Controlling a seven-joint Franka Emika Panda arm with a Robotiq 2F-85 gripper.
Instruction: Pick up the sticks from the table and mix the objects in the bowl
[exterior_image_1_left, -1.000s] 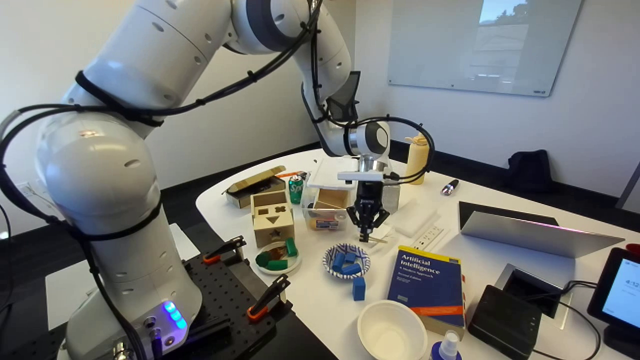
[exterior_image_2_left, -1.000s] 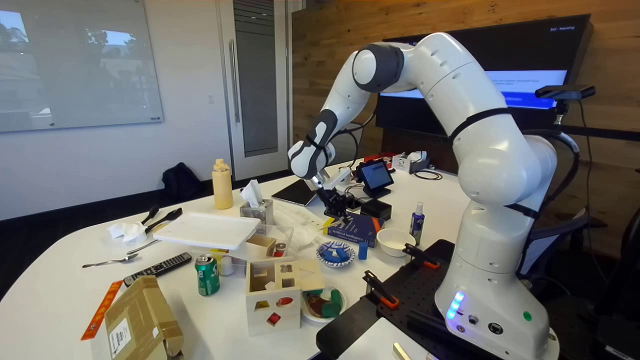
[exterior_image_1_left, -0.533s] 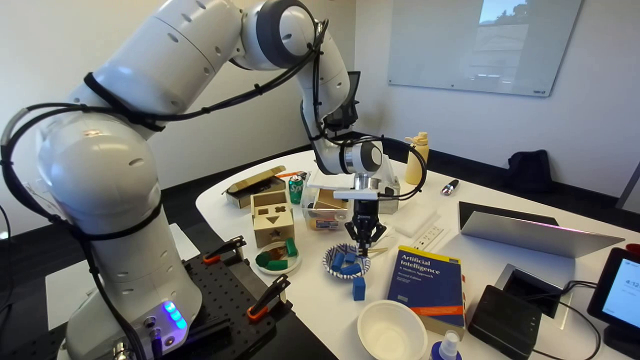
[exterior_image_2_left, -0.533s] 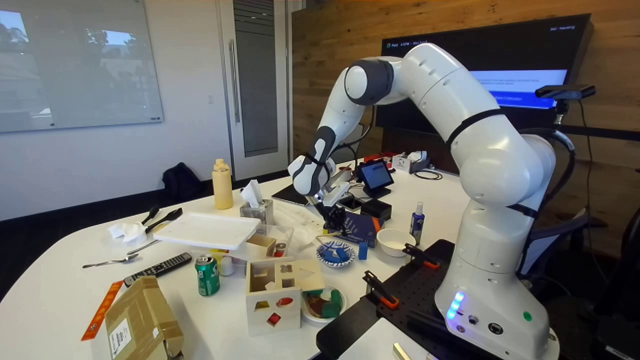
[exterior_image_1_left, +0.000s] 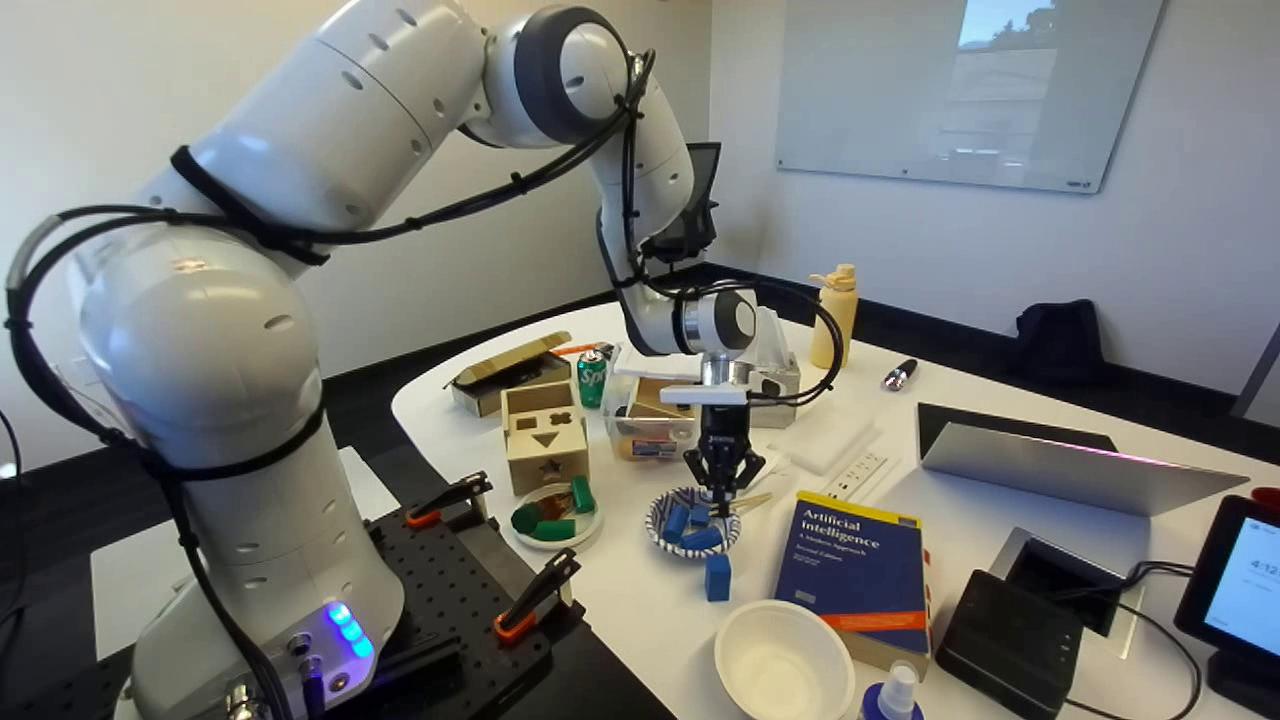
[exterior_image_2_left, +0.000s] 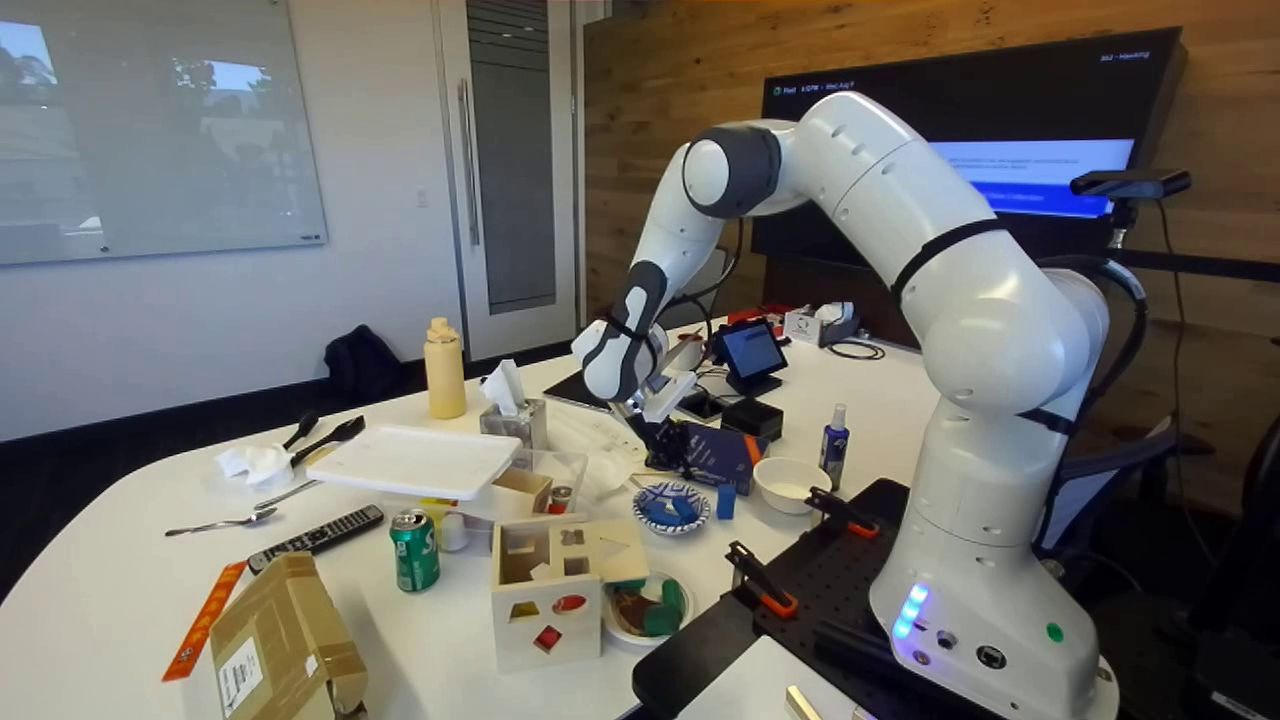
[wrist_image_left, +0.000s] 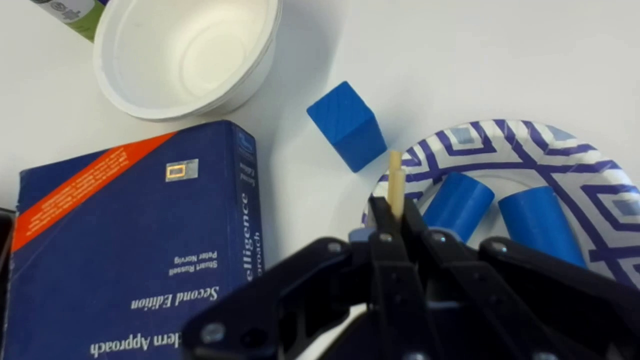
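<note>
"Wrist view, first item: condition of the gripper (wrist_image_left: 397, 214)?"

"Closed. Two pale wooden sticks (wrist_image_left: 396, 192) are pinched between the fingertips, and their ends project beyond them."

"Position relative to the patterned paper bowl (wrist_image_left: 512, 130)?"

"Fingertips stand at its rim, and the sticks appear against that edge. Whether sticks and bowl touch, I cannot tell."

"Contents of the bowl?"

"Two blue cylinders (wrist_image_left: 459, 205) show in the wrist view. In an exterior view, at least three blue blocks (exterior_image_1_left: 702, 540) lie inside."

"And on the table (exterior_image_1_left: 640, 600)?"

"In an exterior view, a blue rectangular block (exterior_image_1_left: 718, 578) stands upright just beside the patterned bowl, on its near side. A plain white bowl (exterior_image_1_left: 784, 665) sits nearer. Right of the patterned bowl lies a thick blue Artificial Intelligence textbook (exterior_image_1_left: 850, 580). On the left stand a wooden shape-sorter box (exterior_image_1_left: 547, 455) and, near it, a white dish (exterior_image_1_left: 592, 527) holding green blocks (exterior_image_1_left: 555, 530)."

"Far side?"

"Upright: a green Sprite can (exterior_image_1_left: 591, 378) toward the left, a pale yellow bottle (exterior_image_1_left: 833, 320) toward the right."
</note>
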